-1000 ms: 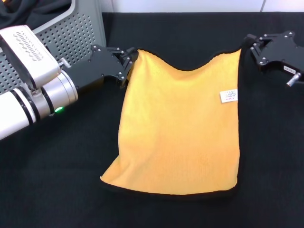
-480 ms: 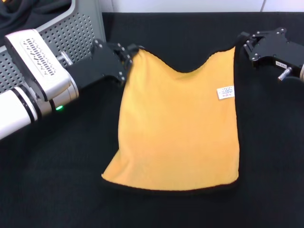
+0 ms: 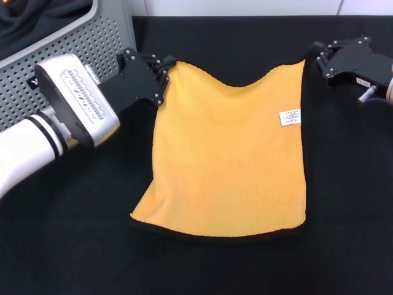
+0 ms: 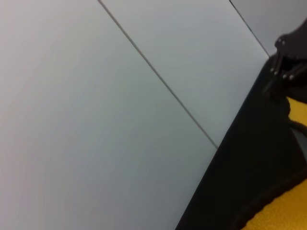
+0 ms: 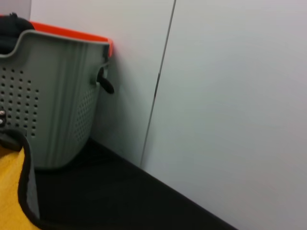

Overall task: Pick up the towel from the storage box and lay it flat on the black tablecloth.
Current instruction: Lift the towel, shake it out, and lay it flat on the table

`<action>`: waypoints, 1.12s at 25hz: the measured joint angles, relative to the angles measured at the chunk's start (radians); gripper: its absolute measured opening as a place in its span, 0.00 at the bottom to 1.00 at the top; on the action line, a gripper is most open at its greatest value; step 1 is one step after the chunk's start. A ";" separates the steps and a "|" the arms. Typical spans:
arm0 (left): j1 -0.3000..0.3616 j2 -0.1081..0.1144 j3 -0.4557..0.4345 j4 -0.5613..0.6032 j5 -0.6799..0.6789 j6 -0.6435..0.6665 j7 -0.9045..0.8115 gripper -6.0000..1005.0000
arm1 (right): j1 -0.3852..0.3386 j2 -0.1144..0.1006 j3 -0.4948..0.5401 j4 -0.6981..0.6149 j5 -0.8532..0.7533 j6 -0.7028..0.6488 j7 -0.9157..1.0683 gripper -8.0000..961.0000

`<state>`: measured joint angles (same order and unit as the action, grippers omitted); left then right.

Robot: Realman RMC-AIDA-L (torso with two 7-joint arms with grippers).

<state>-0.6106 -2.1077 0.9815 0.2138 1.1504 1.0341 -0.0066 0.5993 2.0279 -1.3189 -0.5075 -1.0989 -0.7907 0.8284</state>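
Nearest me: the black tablecloth (image 3: 202,264), matte, felt-like, running under everything. On it lies the towel (image 3: 230,160), yellow-orange terry with a thin dark hem and a small white tag (image 3: 290,117) toward my right side. Near hem rests on the cloth, slightly bowed; its left near corner flares outward, so the sheet is not square yet. Long axis runs away from me, near hem to far edge.

Far edge: sags in the middle between two raised corners. My left gripper (image 3: 161,72) has its jaws pinched closed on the far-left corner; my right gripper (image 3: 320,56) sits at the far-right corner, and the taut corner suggests it is clamped there too, though the fingers themselves are hard to read. Both arms are equally close to their corners. My judgement: what remains is lowering both corners level and apart to take out the sag.

Farthest, behind my left arm: the storage box (image 3: 92,43), light grey, perforated walls, dark fabric inside.
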 joint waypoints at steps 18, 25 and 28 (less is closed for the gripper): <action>-0.028 0.000 -0.001 -0.088 -0.067 -0.019 0.250 0.03 | 0.035 0.000 -0.001 0.041 0.001 0.073 0.000 0.12; -0.026 0.000 -0.001 -0.090 -0.068 -0.056 0.278 0.04 | 0.037 0.000 -0.033 0.054 0.002 0.085 0.002 0.12; -0.027 0.000 0.000 -0.091 -0.068 -0.063 0.289 0.04 | 0.037 0.000 -0.040 0.060 0.003 0.085 0.009 0.12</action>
<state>-0.6371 -2.1076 0.9810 0.1228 1.0828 0.9714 0.2829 0.6362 2.0279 -1.3585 -0.4474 -1.0961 -0.7054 0.8372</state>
